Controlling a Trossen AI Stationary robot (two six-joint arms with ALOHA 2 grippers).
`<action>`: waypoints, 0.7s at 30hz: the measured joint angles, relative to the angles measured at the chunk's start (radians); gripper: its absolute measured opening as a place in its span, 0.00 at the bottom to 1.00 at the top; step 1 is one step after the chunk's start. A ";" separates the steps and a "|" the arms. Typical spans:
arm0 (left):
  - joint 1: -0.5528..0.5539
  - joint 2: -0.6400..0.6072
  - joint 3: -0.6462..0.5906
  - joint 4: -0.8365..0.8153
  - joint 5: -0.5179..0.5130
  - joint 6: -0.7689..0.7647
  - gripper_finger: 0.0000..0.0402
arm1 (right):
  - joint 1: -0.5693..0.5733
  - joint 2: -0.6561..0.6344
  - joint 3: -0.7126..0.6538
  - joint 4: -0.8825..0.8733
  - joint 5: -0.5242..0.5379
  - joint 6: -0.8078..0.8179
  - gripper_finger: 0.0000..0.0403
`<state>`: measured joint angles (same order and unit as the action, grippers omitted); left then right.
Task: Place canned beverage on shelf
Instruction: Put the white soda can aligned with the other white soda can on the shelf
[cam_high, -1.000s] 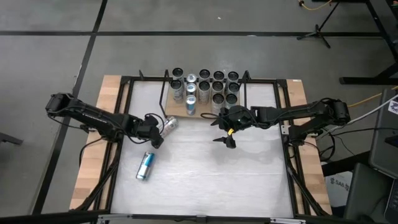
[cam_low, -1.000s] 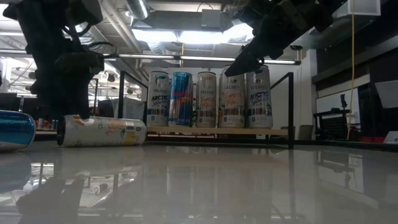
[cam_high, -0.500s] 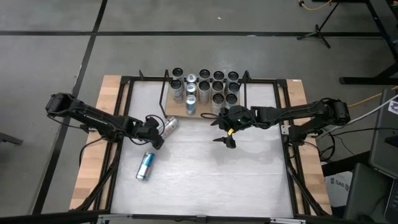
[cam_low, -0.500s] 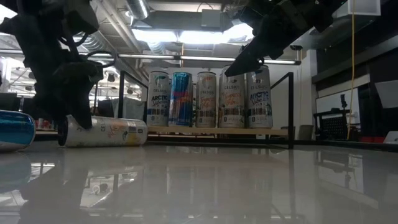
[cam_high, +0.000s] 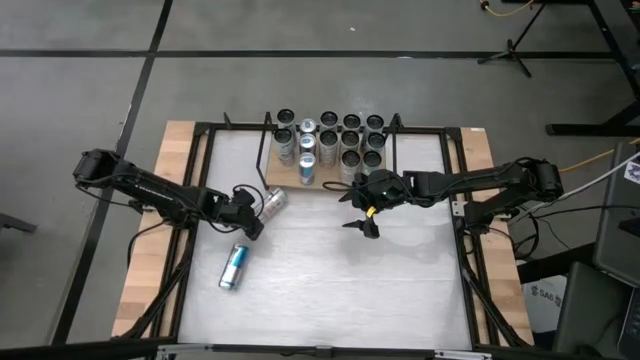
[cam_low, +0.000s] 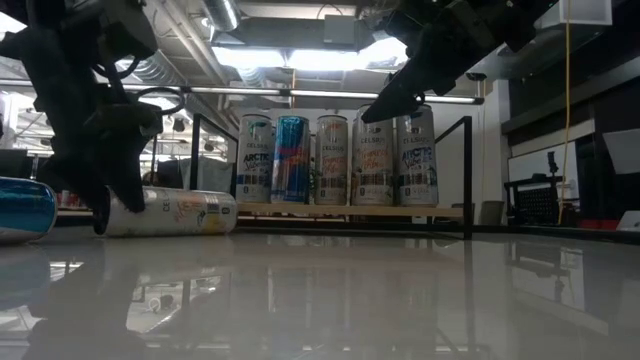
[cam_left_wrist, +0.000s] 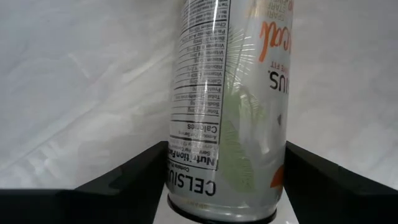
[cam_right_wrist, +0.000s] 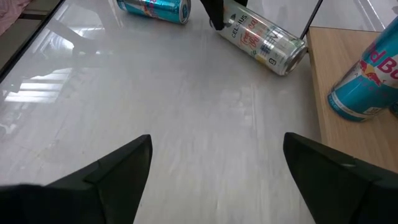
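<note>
Two cans are counted lying on the table (cam_high: 330, 290): one silver (cam_high: 272, 201), one blue (cam_high: 233, 266). About fourteen upright cans (cam_high: 350, 140) are counted on the one shelf (cam_high: 285, 181), five in its front row. Two arms (cam_high: 150, 188) are seen.

Glossy white tabletop (cam_high: 330, 260), wooden shelf (cam_right_wrist: 348, 134)

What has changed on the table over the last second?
The left gripper has settled lower around the end of the white can lying on its side, fingers straddling it but not clamped. The right gripper, blue can and shelf stayed put.
</note>
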<state>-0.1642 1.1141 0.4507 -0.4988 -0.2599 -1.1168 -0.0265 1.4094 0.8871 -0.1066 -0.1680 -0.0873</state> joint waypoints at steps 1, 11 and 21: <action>0.000 0.000 0.000 0.000 0.005 0.000 0.68 | 0.000 0.000 0.000 0.000 0.000 0.000 0.87; 0.015 0.001 0.059 -0.010 0.176 -0.003 0.56 | 0.000 0.000 0.000 0.026 0.000 0.000 0.87; 0.064 0.001 0.183 -0.007 0.423 -0.046 0.57 | 0.000 0.000 0.000 0.268 -0.001 0.000 0.87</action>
<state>-0.0999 1.1152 0.6333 -0.5060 0.1628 -1.1627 -0.0265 1.4094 0.8871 0.1613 -0.1688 -0.0872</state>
